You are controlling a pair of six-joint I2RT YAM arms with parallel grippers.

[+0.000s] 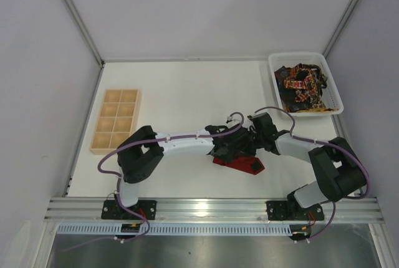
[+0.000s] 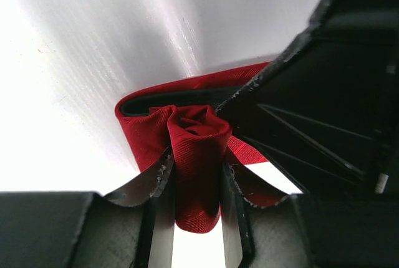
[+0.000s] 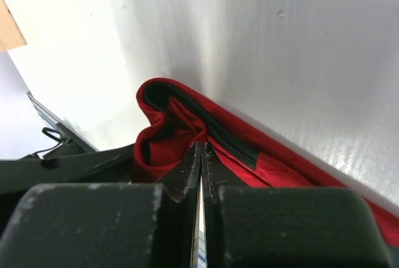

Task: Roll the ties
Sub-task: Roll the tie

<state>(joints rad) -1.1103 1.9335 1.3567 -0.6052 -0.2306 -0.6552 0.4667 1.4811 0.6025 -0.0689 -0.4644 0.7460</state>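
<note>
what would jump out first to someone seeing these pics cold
The bright red tie at the middle of the white table, with both arms converging on it. The left gripper clamps a rolled bunch of it, and the right gripper is pinched shut on its fabric alongside. Next, the heap of patterned ties in the white bin at the far right corner.

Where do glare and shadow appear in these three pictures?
Left wrist: the table is washed out white at left, while the red tie is sharp. Right wrist: bright streaks on the table, a soft shadow along the tie. Top external: even light, no strong glare.
</note>
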